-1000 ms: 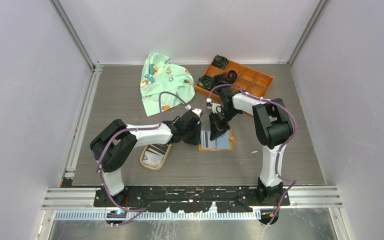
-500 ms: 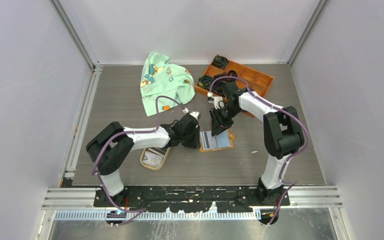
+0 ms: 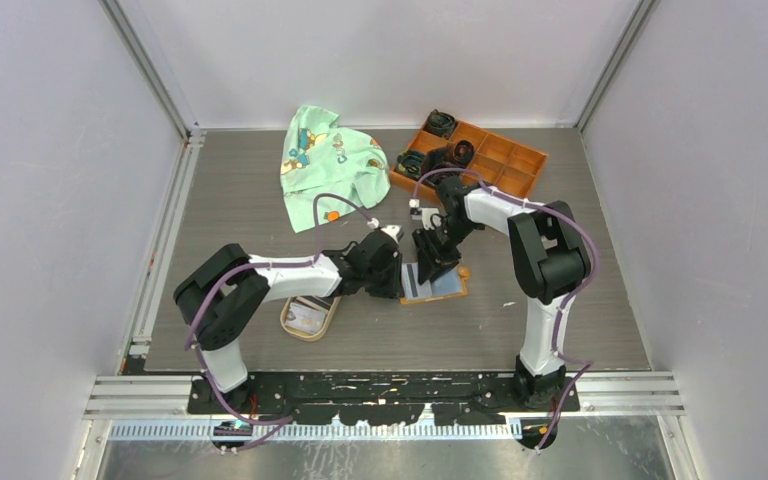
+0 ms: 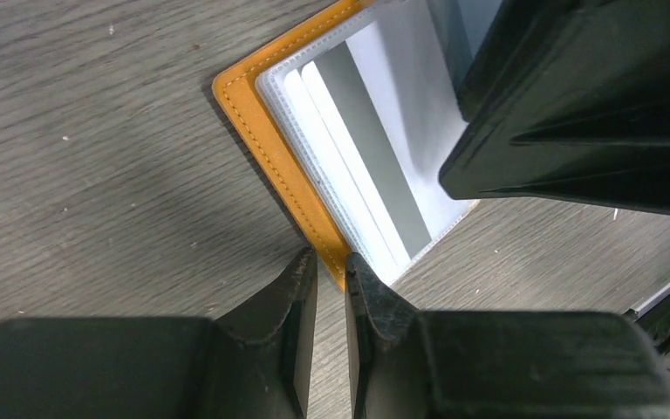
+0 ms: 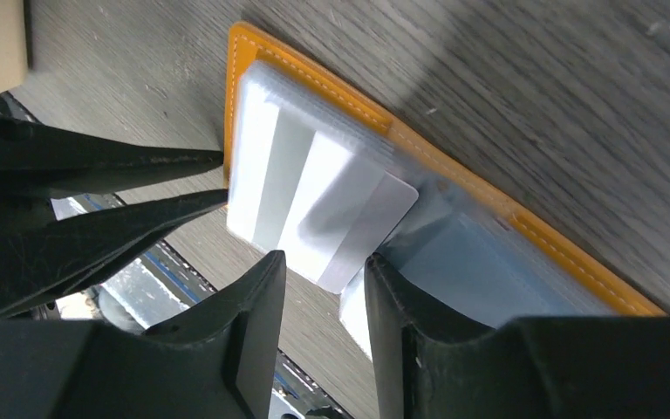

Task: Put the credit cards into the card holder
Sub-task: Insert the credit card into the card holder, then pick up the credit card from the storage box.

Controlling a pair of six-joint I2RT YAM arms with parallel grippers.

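The orange card holder point(image 3: 447, 288) lies open on the table, its pale slots facing up point(image 5: 488, 271). A grey-striped credit card point(image 5: 331, 205) sits partly inside the left slot point(image 4: 358, 148), one corner sticking out. My right gripper point(image 3: 430, 262) hovers over that corner, open point(image 5: 324, 266), with nothing held between its jaws. My left gripper point(image 3: 392, 285) is shut on the holder's orange edge point(image 4: 262, 140), the rim pinched between its tips point(image 4: 331, 260). More credit cards point(image 3: 310, 310) lie in the tan dish.
The tan oval dish point(image 3: 292, 322) is left of the holder, under my left forearm. A green printed cloth point(image 3: 325, 165) lies at the back. An orange compartmented tray point(image 3: 505, 160) with dark coiled items stands at the back right.
My right gripper has opened and let go of the striped card, which stays in the holder's slot. The right arm shifted slightly; the left gripper keeps its hold.
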